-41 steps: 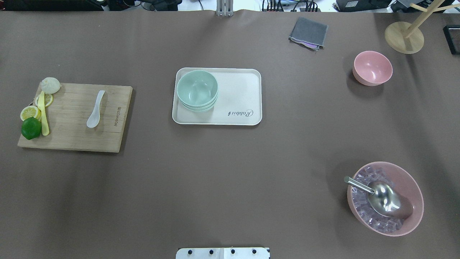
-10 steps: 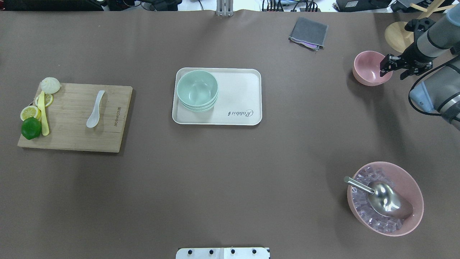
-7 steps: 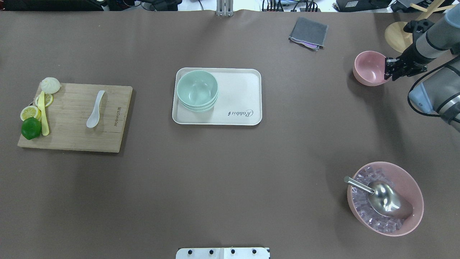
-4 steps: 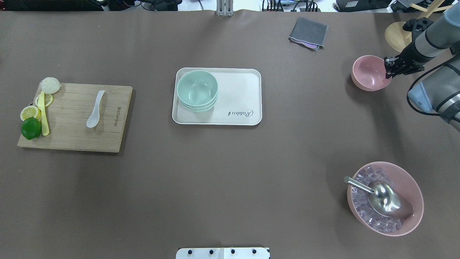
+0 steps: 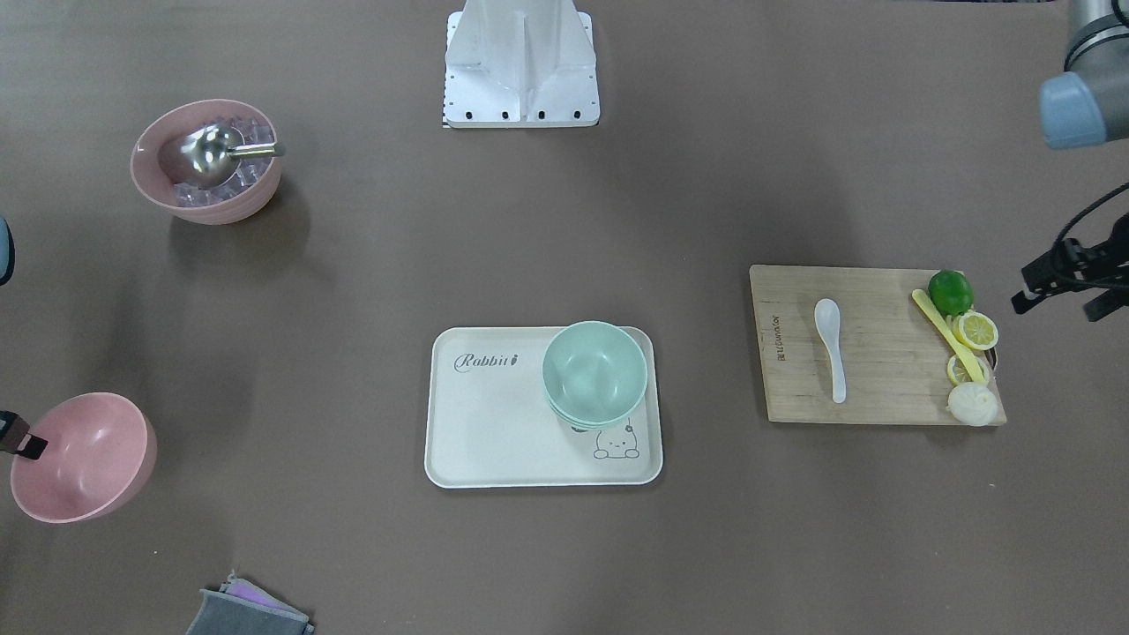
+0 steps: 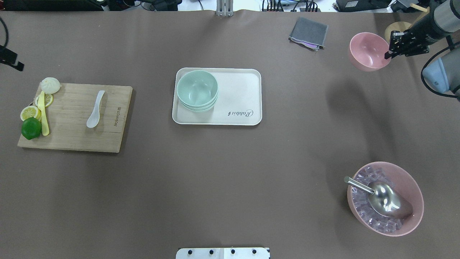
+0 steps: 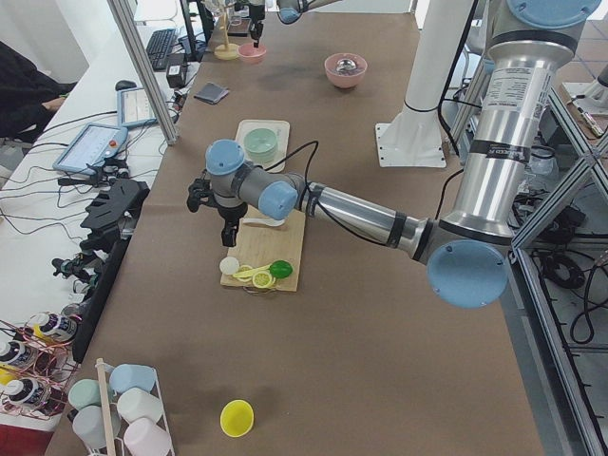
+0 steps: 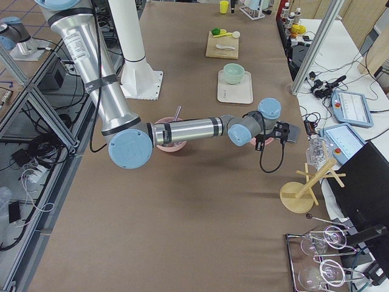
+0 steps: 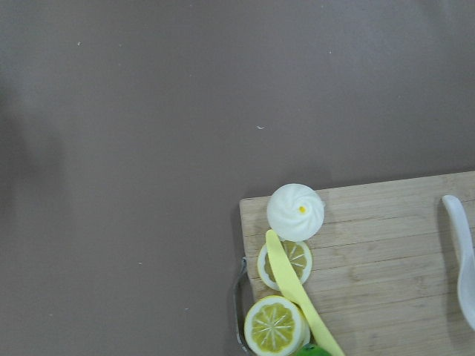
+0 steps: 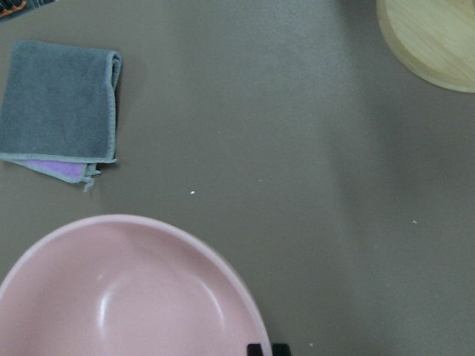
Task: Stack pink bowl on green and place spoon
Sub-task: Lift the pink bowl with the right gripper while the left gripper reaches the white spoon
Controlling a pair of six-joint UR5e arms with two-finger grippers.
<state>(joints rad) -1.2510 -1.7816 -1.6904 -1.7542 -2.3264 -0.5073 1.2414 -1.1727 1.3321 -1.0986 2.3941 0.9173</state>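
Observation:
The pink bowl [image 6: 368, 50] hangs tilted above the far right of the table, and my right gripper [image 6: 389, 49] is shut on its right rim. It also shows in the front view [image 5: 79, 459] and the right wrist view [image 10: 126, 297]. The green bowl [image 6: 197, 87] tops a nested stack on the left part of a cream tray [image 6: 239, 120]. The white spoon [image 6: 95, 109] lies on the wooden cutting board [image 6: 72, 138]. My left gripper [image 5: 1057, 307] is open and empty, hovering beyond the board's outer end, apart from the spoon.
On the board's left end lie a lime [image 6: 31, 128], lemon slices [image 6: 30, 112], a bun [image 6: 50, 85] and a long yellow utensil [image 6: 44, 115]. A pink bowl of clear cubes with a steel scoop [image 6: 385, 198] stands near right. A grey cloth [image 6: 309, 33] and a wooden stand base [image 10: 430, 37] lie at the far right.
My right gripper has closed on the pink bowl's rim and lifted it off the table, carrying it upward in the view. My left arm has come into view at the table's left edge.

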